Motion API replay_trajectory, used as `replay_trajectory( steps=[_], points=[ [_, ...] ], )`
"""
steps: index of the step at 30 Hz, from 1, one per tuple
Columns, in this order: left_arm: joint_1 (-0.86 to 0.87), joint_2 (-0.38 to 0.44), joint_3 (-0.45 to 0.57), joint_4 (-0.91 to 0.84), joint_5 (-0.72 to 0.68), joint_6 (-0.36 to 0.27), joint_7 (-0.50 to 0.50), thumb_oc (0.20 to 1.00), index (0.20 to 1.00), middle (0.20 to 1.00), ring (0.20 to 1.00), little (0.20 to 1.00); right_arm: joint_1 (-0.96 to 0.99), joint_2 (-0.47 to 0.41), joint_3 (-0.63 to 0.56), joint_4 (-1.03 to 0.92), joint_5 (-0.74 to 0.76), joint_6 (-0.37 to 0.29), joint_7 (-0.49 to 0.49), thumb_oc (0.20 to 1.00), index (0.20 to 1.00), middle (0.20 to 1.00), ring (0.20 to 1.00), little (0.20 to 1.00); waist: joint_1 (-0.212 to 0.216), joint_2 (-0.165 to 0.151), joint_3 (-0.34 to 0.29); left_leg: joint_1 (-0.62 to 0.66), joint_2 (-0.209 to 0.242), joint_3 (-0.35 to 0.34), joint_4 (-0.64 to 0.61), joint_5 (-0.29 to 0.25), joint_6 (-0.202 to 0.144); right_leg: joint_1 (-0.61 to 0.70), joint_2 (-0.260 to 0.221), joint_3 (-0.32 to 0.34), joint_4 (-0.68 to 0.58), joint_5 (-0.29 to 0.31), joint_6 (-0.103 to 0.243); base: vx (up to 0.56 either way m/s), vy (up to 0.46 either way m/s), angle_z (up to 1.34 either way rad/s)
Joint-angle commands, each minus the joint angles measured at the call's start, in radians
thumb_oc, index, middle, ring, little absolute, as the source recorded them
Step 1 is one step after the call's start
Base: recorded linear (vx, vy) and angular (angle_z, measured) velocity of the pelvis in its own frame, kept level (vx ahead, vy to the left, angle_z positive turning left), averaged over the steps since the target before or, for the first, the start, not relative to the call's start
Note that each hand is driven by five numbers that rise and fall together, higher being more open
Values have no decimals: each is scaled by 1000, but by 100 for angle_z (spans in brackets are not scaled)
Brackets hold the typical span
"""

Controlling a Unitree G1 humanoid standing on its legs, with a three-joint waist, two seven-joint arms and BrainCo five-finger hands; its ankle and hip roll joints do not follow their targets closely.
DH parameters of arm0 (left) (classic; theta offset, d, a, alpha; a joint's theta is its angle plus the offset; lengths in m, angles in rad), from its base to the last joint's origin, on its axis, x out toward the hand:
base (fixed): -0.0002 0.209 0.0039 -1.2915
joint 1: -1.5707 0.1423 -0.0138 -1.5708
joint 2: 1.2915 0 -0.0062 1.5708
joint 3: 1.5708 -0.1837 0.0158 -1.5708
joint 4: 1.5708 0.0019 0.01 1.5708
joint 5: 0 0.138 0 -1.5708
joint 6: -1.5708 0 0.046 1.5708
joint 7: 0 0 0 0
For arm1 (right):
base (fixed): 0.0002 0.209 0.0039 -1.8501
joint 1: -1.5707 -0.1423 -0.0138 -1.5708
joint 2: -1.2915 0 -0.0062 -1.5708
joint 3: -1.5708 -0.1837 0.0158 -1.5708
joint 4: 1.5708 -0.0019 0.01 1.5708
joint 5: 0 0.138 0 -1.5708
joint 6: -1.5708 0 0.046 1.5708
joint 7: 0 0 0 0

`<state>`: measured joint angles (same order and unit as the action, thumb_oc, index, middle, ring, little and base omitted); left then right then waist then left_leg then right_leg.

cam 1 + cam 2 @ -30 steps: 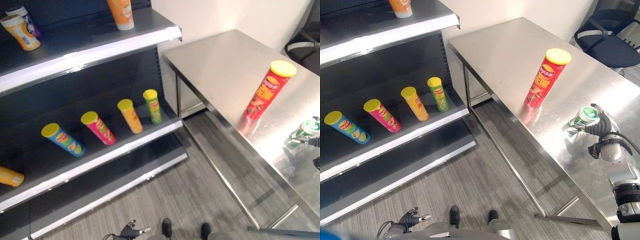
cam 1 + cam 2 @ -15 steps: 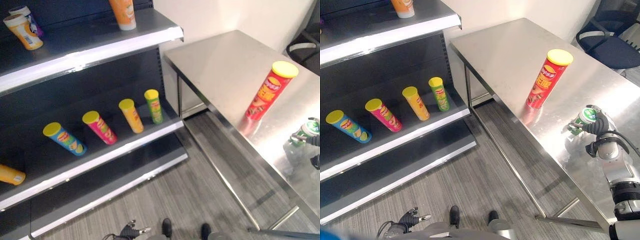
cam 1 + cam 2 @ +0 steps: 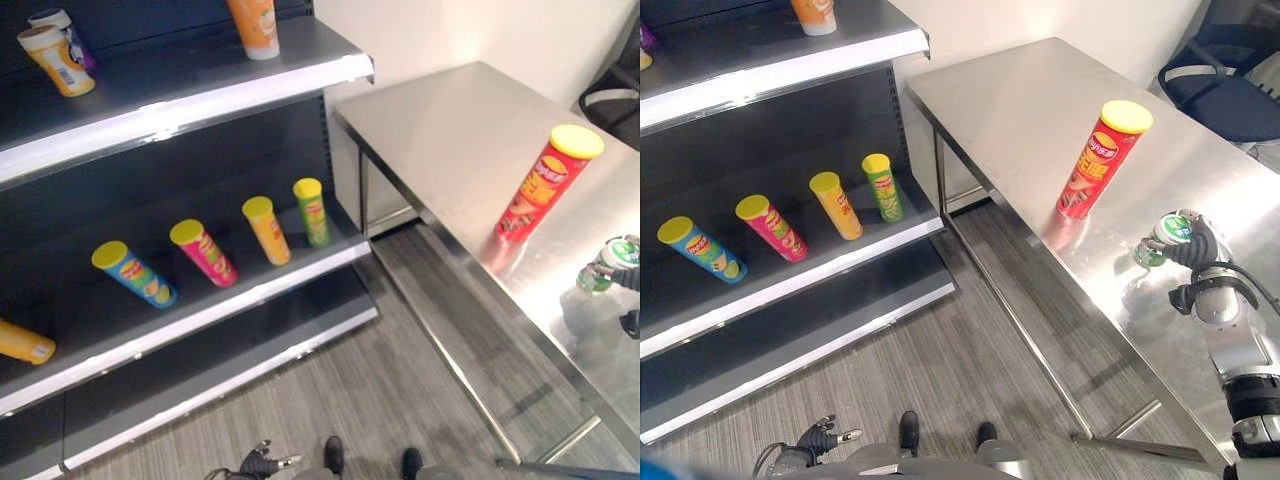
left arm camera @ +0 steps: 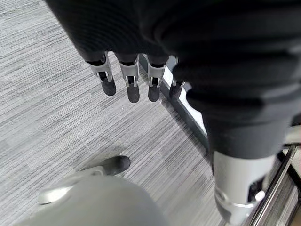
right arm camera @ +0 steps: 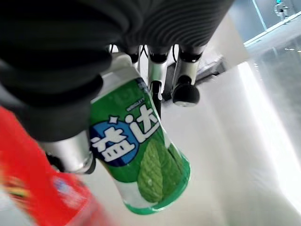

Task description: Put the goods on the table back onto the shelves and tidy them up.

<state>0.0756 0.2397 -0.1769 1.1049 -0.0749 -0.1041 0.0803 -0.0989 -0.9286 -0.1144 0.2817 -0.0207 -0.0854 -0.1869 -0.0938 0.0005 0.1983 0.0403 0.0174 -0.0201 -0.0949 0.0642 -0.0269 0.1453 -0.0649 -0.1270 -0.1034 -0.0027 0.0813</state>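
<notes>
One right hand [image 3: 1196, 247] grips a small green plastic bottle with a white cap [image 5: 141, 160] above the steel table [image 3: 1040, 110], a tall red yellow-lidded crisp canister [image 3: 1096, 160] standing nearby; the left hand [image 4: 136, 75] hangs with relaxed fingers.

I see two goods on the steel table [image 3: 1020, 110]. The red tube of crisps [image 3: 1097, 161], yellow lid on, stands upright near the middle of the table. The small green gum bottle [image 3: 1162, 239], white top and leaf print, is near the table's front edge, close to the tube, held in the right hand [image 3: 1197, 246].
</notes>
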Motion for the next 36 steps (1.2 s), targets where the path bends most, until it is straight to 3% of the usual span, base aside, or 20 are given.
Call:
replay_trajectory(
  steps=[1, 5, 12, 15, 17, 19, 21, 24, 26, 27, 29, 31, 35, 36],
  points=[
    [-68, 28, 1, 11, -6, -8, 17, 1000, 1000, 1000, 1000, 1000, -68, -9, -98, -106, 73, -101, -50, 200, 200, 200, 200, 200, 20, -30, -5, 61, 121, 42, 73, -151, -91, 2, -42, -35, 100, -171, 39, 4, -60, 1],
    [-62, 33, 9, -7, -8, -10, 4, 1000, 1000, 1000, 1000, 1000, -50, 32, -145, -214, 154, -145, -13, 200, 200, 200, 200, 200, 22, -25, -3, 51, 134, 31, 82, -140, -105, 5, -26, -39, 102, -184, 28, -11, -75, 2],
    [-55, 33, 10, -26, -12, -12, -13, 1000, 1000, 1000, 1000, 1000, -41, 45, -169, -308, 184, -166, 16, 200, 200, 200, 200, 200, 34, -23, 2, 27, 153, -2, 95, -121, -129, 14, 0, -61, 95, -201, 5, -19, -79, 23],
    [-52, 29, 7, -44, -24, -16, -19, 1000, 1000, 1000, 1000, 1000, -62, 36, -179, -343, 185, -182, 14, 200, 200, 200, 200, 200, 50, -27, 28, -44, 144, -33, 179, -119, -141, 25, 5, -96, 83, -209, -11, -84, -61, 40],
    [-56, 24, 6, -64, -48, -16, -18, 1000, 1000, 1000, 1000, 1000, -65, 25, -183, -342, 170, -173, -1, 200, 200, 200, 200, 200, 54, -34, 49, -112, 161, 25, 235, -90, -155, 42, -11, -145, 73, -211, -12, -90, 46, 83],
    [-59, 22, 7, -69, -56, -18, -16, 1000, 1000, 1000, 1000, 1000, -68, 19, -182, -339, 163, -167, -4, 200, 200, 200, 200, 200, 54, -34, 54, -130, 174, 40, 233, -69, -158, 46, -17, -159, 70, -208, -9, -18, 102, 85],
    [-66, 26, 12, -62, -46, -16, -13, 1000, 1000, 1000, 1000, 1000, -69, 21, -187, -346, 147, -159, -9, 200, 200, 200, 200, 200, 59, -35, 50, -160, 211, 59, 173, -19, -163, 46, -33, -183, 76, -202, 13, 29, 192, 67],
    [-65, 22, 7, -44, -14, -13, -14, 1000, 1000, 1000, 1000, 1000, -63, 28, -199, -344, 129, -149, -12, 200, 200, 200, 200, 200, 51, -16, 16, -107, 214, 91, 86, -20, -156, 46, -43, -199, 77, -198, 31, 99, 223, 32],
    [-66, 22, 6, -43, -9, -13, -12, 1000, 1000, 1000, 1000, 1000, -56, 26, -194, -349, 106, -139, -13, 200, 200, 200, 200, 200, 52, -16, 4, -98, 197, 94, 99, -37, -146, 50, -72, -206, 86, -192, 43, 132, 321, 9],
    [-69, 26, 6, -42, -4, -12, -9, 1000, 1000, 1000, 1000, 1000, -60, 24, -184, -352, 93, -132, -11, 200, 200, 200, 200, 200, 58, -24, -6, -96, 168, 98, 123, -65, -130, 53, -108, -209, 100, -183, 56, 163, 432, 22],
    [-66, 49, 16, -39, 10, -9, -2, 1000, 1000, 1000, 1000, 1000, -88, 18, -148, -352, 68, -121, -5, 200, 200, 200, 200, 200, 71, -45, -21, -87, 94, 110, 157, -130, -73, 26, -198, -194, 182, -160, 91, 173, 552, 26],
    [-62, 68, 25, -44, 15, -8, -3, 1000, 1000, 1000, 1000, 1000, -103, 10, -130, -353, 46, -114, -1, 200, 200, 200, 200, 200, 78, -52, -25, -70, 43, 110, 158, -159, -36, -23, -256, -172, 306, -133, 103, 110, 404, 10],
    [-54, 78, 24, -47, 20, -5, -7, 1000, 1000, 1000, 1000, 1000, -120, -7, -119, -359, 33, -114, 2, 200, 200, 200, 200, 200, 76, -55, -15, -43, 5, 105, 152, -172, -5, -60, -297, -151, 424, -77, 96, 75, 235, 14],
    [-51, 93, 21, -51, 28, -1, -10, 1000, 1000, 1000, 1000, 1000, -127, -22, -112, -362, 23, -119, -4, 200, 200, 200, 200, 200, 73, -56, 2, -22, -12, 92, 146, -181, 10, -104, -301, -114, 521, -53, 86, 71, 154, 7]
  ],
)
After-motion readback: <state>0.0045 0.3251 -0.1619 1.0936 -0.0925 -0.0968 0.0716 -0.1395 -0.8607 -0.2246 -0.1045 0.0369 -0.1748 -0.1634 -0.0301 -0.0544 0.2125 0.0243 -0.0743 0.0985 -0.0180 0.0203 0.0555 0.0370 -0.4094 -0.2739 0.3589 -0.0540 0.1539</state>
